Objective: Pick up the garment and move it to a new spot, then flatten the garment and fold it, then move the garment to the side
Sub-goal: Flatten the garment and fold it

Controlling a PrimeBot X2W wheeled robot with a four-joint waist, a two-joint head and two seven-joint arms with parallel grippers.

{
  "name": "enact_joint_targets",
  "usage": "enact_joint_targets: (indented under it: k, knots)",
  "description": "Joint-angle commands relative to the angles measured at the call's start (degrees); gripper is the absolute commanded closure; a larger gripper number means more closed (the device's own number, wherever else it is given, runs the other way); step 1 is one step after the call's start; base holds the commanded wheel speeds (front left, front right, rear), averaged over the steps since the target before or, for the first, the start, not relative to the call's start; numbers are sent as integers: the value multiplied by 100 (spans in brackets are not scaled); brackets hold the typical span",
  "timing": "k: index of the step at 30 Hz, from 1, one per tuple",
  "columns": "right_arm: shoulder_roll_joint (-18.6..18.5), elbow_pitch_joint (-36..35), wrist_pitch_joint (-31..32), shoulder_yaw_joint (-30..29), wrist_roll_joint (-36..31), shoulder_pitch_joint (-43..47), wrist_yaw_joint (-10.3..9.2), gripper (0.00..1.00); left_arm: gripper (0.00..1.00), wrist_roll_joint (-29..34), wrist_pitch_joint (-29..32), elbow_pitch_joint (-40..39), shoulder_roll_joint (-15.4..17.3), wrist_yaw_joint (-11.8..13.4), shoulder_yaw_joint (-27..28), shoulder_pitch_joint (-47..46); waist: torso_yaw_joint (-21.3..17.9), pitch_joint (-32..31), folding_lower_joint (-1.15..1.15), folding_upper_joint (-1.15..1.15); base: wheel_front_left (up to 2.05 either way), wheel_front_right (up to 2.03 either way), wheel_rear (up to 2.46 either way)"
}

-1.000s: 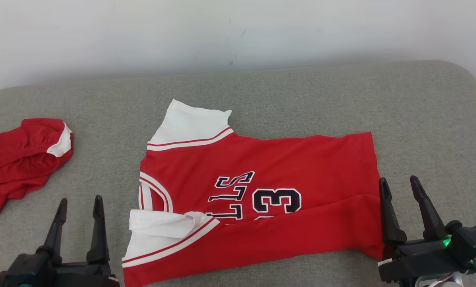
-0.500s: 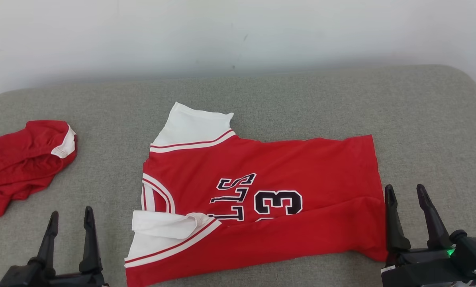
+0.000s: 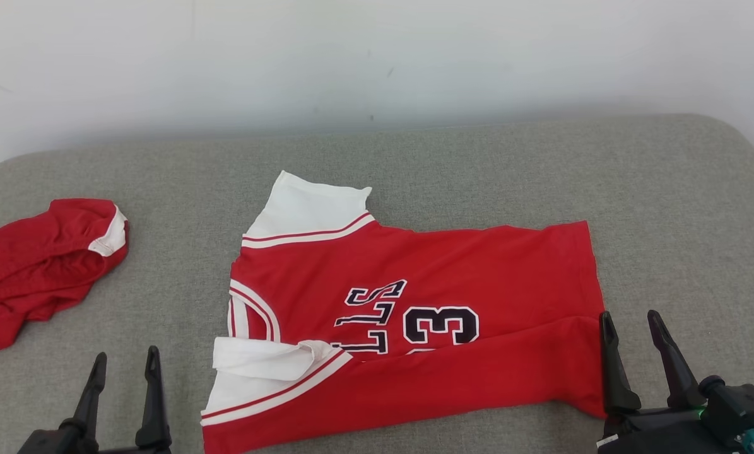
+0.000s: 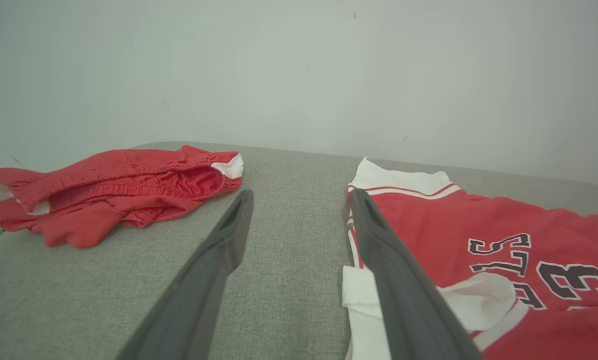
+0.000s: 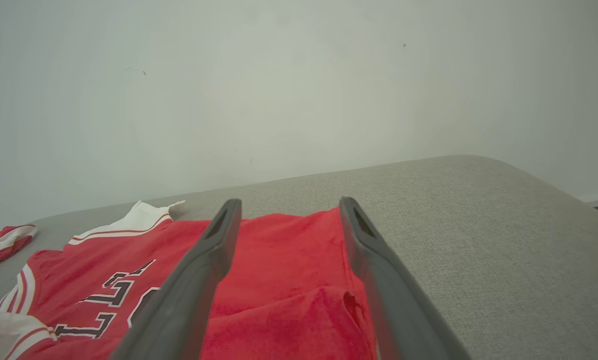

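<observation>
I see the jersey (image 3: 414, 296) half-folded on the surface (image 3: 667, 208); my left fingers (image 3: 153, 403) and right fingers (image 3: 613, 369) stand spread and empty either side, shorts (image 3: 36, 265) lying far left

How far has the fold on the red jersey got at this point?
Done: the jersey lies spread on the grey cushion, its near long edge folded over, covering part of the lettering. In hand: nothing; the left hand and right hand are open and empty by its near corners. Left: the far white sleeve sticks out unfolded, more folds look needed, and the jersey isn't set aside.
</observation>
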Motion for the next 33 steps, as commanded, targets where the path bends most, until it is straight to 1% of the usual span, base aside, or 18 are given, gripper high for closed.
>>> enact_joint_targets:
  k: [1, 10, 13, 19, 27, 29, 30, 33]
  knots:
    - [-32, 25, -7, 10, 49, 69, -14, 0, 0, 40, -20, 42, 4, -10, -7, 55, 3, -8, 0, 0, 0, 0, 0]
    - [-30, 148, -7, -18, 101, 73, -14, 0, 0, 55, -20, 162, 34, -59, -42, 10, 17, -29, 0, 0, 0, 0, 0]
    - [-52, 281, 40, 0, 126, -113, -14, 0, 0, 40, 28, 225, 125, -61, -70, -156, -18, 21, 0, 0, 0, 0, 0]
    - [-169, 701, 314, -35, 26, -705, -14, 0, 0, -63, 389, 334, 496, -118, -175, -911, -155, 294, 0, 0, 0, 0, 0]
    - [-354, 1437, 722, 54, 0, -2050, -14, 0, 0, -459, 1104, 607, 1088, -156, -483, -2581, -448, 1136, 0, 0, 0, 0, 0]
    - [-352, 1650, 820, 116, -4, -2440, -14, 0, 0, -561, 1273, 715, 1252, -158, -620, -3010, -551, 1368, 0, 0, 0, 0, 0]
    - [-336, 1856, 912, 192, -4, -2813, -14, 0, 0, -719, 1466, 840, 1422, -161, -799, -3391, -665, 1588, 0, 0, 0, 0, 0]
    - [-304, 2178, 1040, 293, -9, -3328, -14, 0, 0, -1029, 1714, 1076, 1656, -162, -1086, -3934, -815, 1853, 0, 0, 0, 0, 0]
